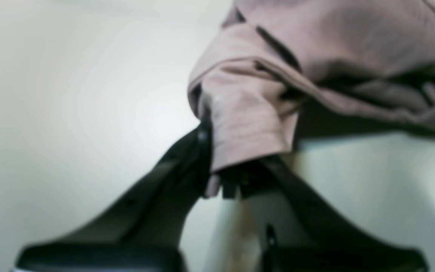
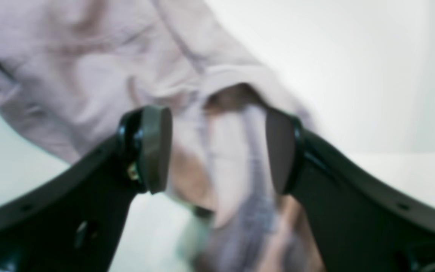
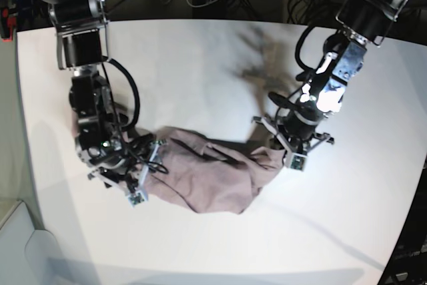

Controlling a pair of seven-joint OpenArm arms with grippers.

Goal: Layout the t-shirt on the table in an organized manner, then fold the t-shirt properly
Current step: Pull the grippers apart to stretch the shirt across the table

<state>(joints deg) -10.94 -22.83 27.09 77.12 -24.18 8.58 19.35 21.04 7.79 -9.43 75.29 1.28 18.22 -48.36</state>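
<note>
Bunched in a long, wrinkled heap across the near middle of the large, smooth white tabletop (image 3: 220,51): the dusty-pink soft cloth t-shirt (image 3: 207,175), not yet spread flat, so judged to be at the laying-out stage with no fold begun. Stretched roughly left to right between the two arms, one end at each gripper, most likely so that both ends can be drawn apart and the cloth opened out.

At the right end of the heap in the base view, the left gripper (image 1: 229,177): black jaws pressed together, clamped on a hemmed edge of the pink cloth, which looks like a sleeve opening or a bottom corner, though too blurred to tell which. Cloth rising from the jaws in a rolled fold, the rest trailing away to the far right of that wrist view, with bare white surface on both sides.

At the left end of the heap, the right gripper (image 2: 219,151): jaws standing wide apart, round dark pads (image 2: 157,149) on either side of a bunched ridge of pink cloth. Cloth between the pads, yet not pinched; whether either pad brushes the fabric cannot be told through the blur. Judged as poised to close on that end, giving a second hold opposite the first.
</note>
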